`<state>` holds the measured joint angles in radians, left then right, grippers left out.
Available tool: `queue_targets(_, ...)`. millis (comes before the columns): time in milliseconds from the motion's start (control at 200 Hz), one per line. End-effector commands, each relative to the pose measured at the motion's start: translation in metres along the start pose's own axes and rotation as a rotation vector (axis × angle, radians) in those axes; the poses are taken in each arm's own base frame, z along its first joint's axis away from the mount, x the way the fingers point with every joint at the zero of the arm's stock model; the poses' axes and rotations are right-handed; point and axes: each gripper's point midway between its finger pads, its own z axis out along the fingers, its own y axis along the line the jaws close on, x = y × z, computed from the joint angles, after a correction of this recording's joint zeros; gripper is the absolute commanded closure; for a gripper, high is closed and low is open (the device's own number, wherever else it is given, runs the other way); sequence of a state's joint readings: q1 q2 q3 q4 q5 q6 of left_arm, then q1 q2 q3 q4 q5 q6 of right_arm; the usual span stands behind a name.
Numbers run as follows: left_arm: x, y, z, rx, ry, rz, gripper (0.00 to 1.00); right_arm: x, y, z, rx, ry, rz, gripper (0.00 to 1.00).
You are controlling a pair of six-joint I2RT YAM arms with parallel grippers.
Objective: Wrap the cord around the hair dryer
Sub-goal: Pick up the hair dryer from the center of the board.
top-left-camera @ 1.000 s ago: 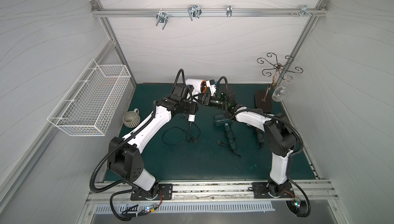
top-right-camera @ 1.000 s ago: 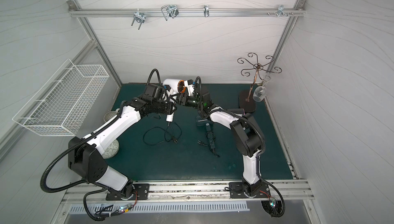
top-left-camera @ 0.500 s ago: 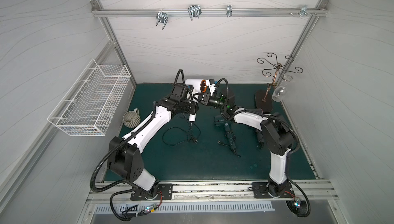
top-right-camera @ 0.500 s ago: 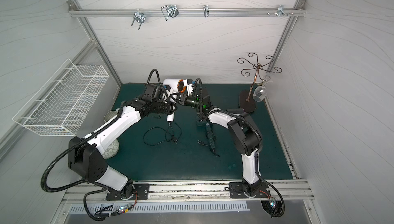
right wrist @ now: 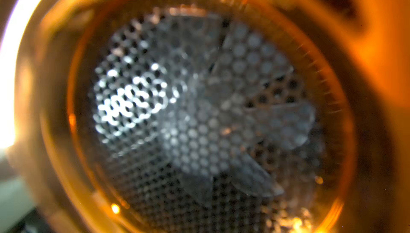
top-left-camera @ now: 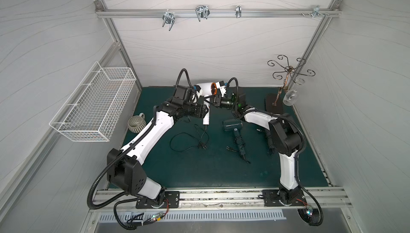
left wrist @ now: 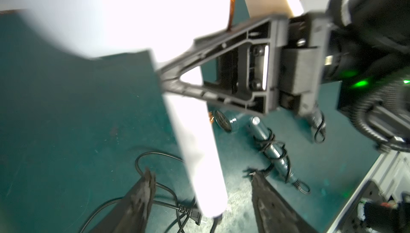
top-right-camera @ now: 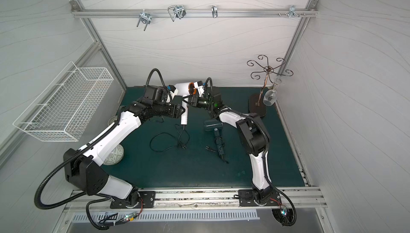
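Within the spread left tool [left wrist: 199, 173], hair dryer [left wrist: 193, 132] handle.

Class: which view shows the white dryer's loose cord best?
Both top views: the whole cord lies looped on the mat. Left wrist view catches only part; right wrist view shows only the dryer's grille.

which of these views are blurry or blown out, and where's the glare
Left wrist view: the white hair dryer is blown out to a featureless glow, its edges smeared. Right wrist view: its orange-rimmed grille fills the frame, out of focus. Both top views: sharp, evenly lit, only soft shadows on the green mat.
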<state>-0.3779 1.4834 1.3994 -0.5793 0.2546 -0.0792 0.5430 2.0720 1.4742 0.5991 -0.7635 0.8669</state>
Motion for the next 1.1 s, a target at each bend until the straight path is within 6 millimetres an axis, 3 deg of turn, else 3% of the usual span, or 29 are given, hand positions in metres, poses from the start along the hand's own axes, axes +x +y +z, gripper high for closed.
queue_targets(0, -0.046, 0.004, -0.037, 0.007, -0.139, 0.048, 0.22, -0.014, 0.018, -0.013, -0.082, 0.083, -0.038, 0.74)
queue_targets(235, -0.096, 0.034, -0.066, 0.152, -0.191, -0.036, 0.03, -0.008, 0.036, -0.036, -0.177, 0.241, -0.039, 0.74)
queue_targets(440, -0.123, 0.011, -0.086, 0.348, -0.174, 0.044, 0.02, 0.013, 0.074, -0.058, -0.249, 0.381, -0.092, 0.74)
queue_targets(830, -0.092, -0.021, -0.092, 0.588, -0.062, 0.1, 0.02, 0.037, 0.154, -0.092, -0.45, 0.462, -0.163, 0.73)
queue_targets(980, -0.079, -0.027, -0.093, 0.63, -0.045, 0.105, 0.02, 0.055, 0.175, -0.086, -0.478, 0.501, -0.196, 0.73)
queue_targets(1095, -0.072, -0.033, -0.098, 0.67, -0.035, 0.111, 0.02, 0.07, 0.175, -0.075, -0.438, 0.554, -0.238, 0.73)
